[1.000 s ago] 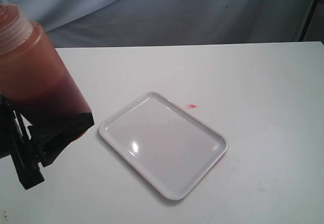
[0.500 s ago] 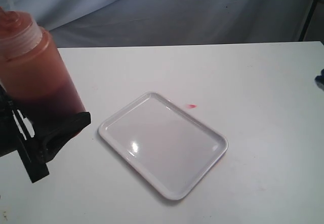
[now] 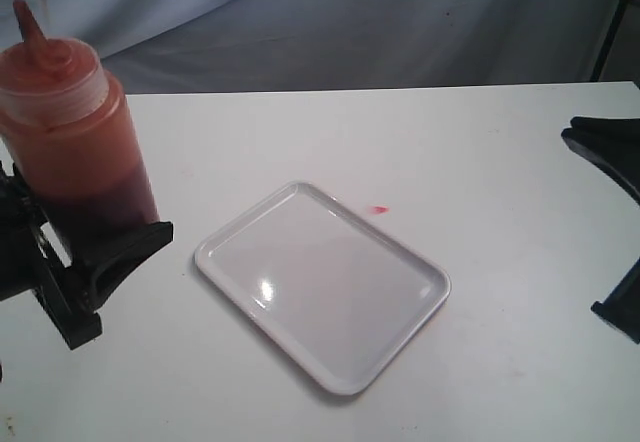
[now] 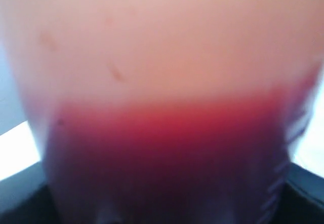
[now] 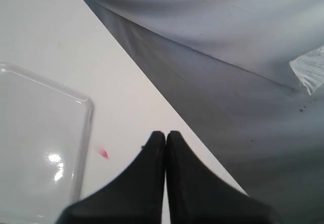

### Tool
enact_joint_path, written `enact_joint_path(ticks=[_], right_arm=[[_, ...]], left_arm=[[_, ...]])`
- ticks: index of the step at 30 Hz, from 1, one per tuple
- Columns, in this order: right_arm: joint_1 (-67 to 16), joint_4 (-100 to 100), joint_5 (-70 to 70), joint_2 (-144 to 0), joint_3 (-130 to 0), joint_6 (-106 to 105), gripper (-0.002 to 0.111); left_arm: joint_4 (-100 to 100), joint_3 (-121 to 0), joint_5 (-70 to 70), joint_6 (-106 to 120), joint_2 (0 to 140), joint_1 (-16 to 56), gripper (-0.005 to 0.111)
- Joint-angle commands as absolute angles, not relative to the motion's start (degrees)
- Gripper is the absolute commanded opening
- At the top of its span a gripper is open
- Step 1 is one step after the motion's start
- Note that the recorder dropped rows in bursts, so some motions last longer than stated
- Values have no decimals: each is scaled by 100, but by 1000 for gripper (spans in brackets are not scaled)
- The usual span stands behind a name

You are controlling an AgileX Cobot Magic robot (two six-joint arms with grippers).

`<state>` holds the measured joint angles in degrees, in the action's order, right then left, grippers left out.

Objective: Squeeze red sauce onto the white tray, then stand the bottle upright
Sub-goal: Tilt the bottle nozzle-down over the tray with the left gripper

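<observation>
The bottle (image 3: pixel 75 132), translucent with dark red sauce low in it, stands roughly upright at the far left, its cone nozzle on top. My left gripper (image 3: pixel 108 240) is shut on the bottle's lower body; the bottle (image 4: pixel 162 82) fills the left wrist view in a blur. The white tray (image 3: pixel 320 282) lies flat at the table's middle, and its surface shows only glare. One small smear of red sauce (image 3: pixel 378 209) sits on the table just beyond the tray's far rim. My right gripper (image 5: pixel 166 133) is shut and holds nothing, above the table well to the right of the smear (image 5: pixel 103 153) and the tray.
The right arm's black parts (image 3: pixel 605 152) jut in at the right edge of the exterior view. A grey cloth backdrop (image 3: pixel 400 22) hangs behind the white table's far edge (image 3: pixel 400 89).
The left gripper has carried the bottle back and down, and its nozzle has come into view as it turned more upright. The right arm has entered at the right edge.
</observation>
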<state>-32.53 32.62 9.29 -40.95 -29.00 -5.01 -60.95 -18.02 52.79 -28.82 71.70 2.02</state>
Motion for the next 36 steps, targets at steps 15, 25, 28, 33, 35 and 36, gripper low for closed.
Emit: enact_joint_path(ticks=[15, 25, 28, 33, 35, 36], right_arm=[[-3264, 3347, 965, -4114, -2949, 413, 0], [-3264, 3151, 965, -4114, -2949, 520, 0], [-3264, 2819, 965, -4114, -2949, 520, 0], [-3264, 2783, 965, -4114, -2949, 520, 0], [-3264, 2783, 965, -4114, -2949, 520, 0], [-3264, 2783, 965, -4114, -2949, 520, 0]], left_arm=[[-5780, -3404, 3440, -3014, 7129, 1595, 0], [-6239, -3659, 2194, -2552, 7129, 1595, 0], [-6928, -3659, 2194, -2622, 7129, 1595, 0], [-7085, -3659, 2194, -3147, 7129, 1595, 0], [-7199, -3659, 2194, -3147, 7129, 1595, 0], [-7238, -3659, 2194, -3147, 7129, 1595, 0]])
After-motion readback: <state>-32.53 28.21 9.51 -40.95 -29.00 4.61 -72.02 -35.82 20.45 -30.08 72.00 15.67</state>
